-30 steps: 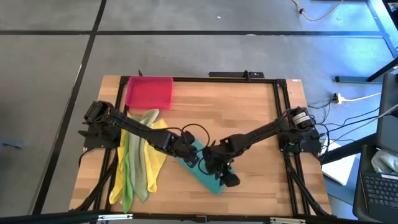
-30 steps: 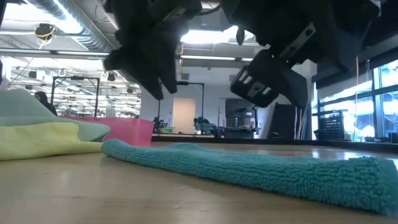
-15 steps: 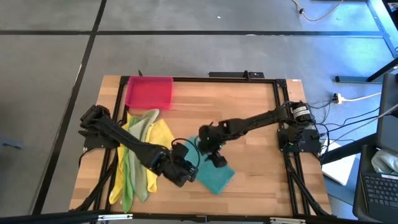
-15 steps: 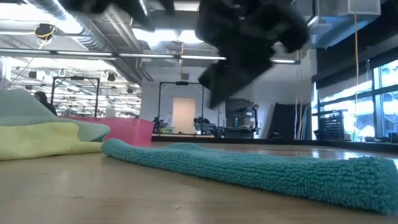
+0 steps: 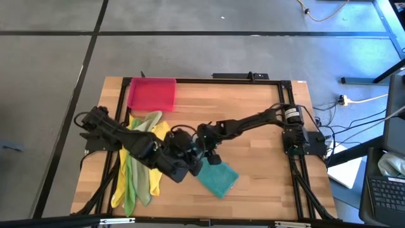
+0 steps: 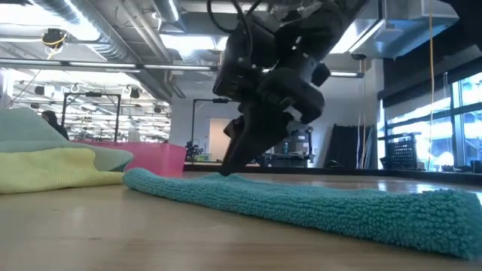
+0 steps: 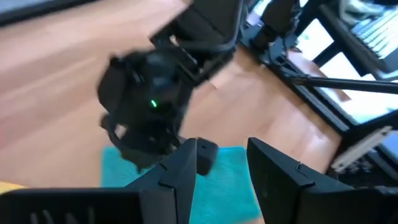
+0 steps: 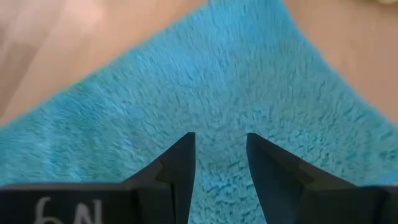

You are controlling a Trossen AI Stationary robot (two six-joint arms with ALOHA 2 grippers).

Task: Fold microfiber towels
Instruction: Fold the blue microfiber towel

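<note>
A teal towel (image 5: 220,179) lies folded flat on the wooden table near its front edge; it also shows in the low view (image 6: 301,203). My right gripper (image 5: 207,154) is open, pointing down at the towel's far left end (image 8: 205,81). My left gripper (image 5: 190,166) is open and empty just to the left of it, above the towel's left edge (image 7: 230,180). Yellow (image 5: 162,136), bright green (image 5: 131,171) and pale olive (image 5: 149,121) towels lie in a loose pile at the table's left. My right gripper comes from above, slanting down, with its fingertips (image 6: 227,170) at the top of the teal towel's far left end. Its open fingers stand over the towel's flat surface. I cannot tell whether they touch the cloth.
A pink-red tray (image 5: 152,94) stands at the far left of the table. The two arms meet close together over the table's middle. Bare wood lies to the right of the teal towel. The black frame rails run along the table's sides.
My right gripper has gone from the towel's near end toward the far left along the towel and come down to its far left end. My left gripper has swung toward the near edge and back a little. The teal towel has stayed where it was.
</note>
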